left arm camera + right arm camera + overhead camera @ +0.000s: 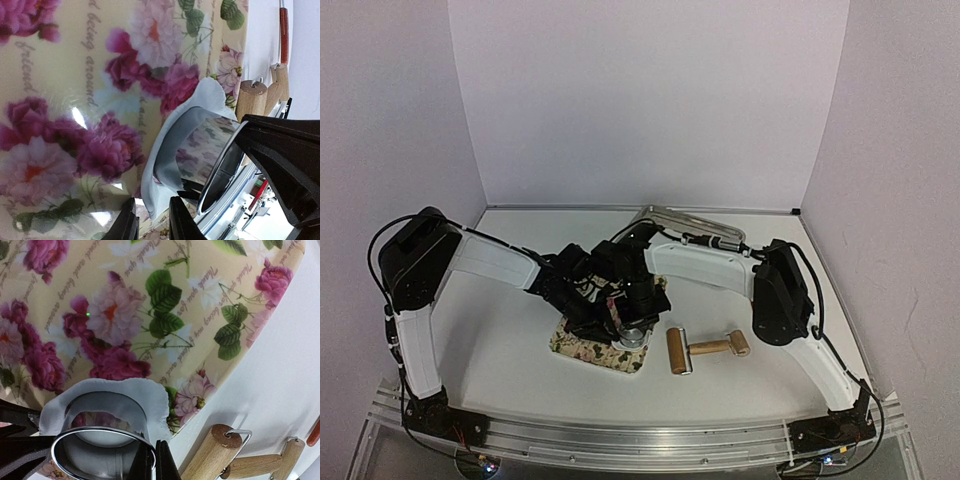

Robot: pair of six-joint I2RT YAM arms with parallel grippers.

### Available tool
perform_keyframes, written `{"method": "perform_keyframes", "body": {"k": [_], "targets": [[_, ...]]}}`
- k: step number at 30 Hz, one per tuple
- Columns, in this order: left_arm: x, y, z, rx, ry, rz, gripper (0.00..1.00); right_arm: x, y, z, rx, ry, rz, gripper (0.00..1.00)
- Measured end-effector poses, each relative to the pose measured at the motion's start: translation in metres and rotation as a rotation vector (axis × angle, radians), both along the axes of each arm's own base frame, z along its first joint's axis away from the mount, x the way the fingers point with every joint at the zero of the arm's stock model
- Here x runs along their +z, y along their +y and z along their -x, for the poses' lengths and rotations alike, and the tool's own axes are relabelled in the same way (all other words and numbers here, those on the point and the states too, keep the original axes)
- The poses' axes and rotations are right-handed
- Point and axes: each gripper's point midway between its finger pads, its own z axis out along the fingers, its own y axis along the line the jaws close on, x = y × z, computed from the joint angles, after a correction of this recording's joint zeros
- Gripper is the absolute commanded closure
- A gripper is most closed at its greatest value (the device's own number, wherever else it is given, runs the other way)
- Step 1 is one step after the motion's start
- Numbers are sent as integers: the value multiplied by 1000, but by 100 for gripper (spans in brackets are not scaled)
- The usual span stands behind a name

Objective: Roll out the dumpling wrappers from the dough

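Dough sheet (150, 395), white with a ragged edge, lies on the floral mat (582, 347) at the lower middle of the top view, and the metal ring cutter (100, 455) stands upright on it. No separate round wrappers that I can see. The mat has script lines printed on it; I can read "being around" and "Thank you". The right gripper (153, 462) at the bottom of its wrist view has its jaws pinched on the ring's wall. The left gripper (152, 222) has its jaws narrow at the sheet's edge, and I can't tell whether they grip anything. A wooden roller (705, 349) lies on the white tabletop (510, 340) just right of the mat.
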Motion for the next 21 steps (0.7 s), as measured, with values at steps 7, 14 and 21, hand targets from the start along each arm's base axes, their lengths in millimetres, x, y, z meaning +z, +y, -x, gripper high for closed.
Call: {"method": "perform_keyframes", "body": {"k": [7, 14, 21], "targets": [[-3, -7, -3, -6, 10, 23, 100, 0, -5, 0, -2, 0, 19, 100], [-3, -8, -6, 5, -9, 28, 100, 0, -5, 0, 0, -6, 24, 100], [13, 0, -3, 49, -46, 50, 100, -1, 0, 0, 9, -21, 16, 100]]}}
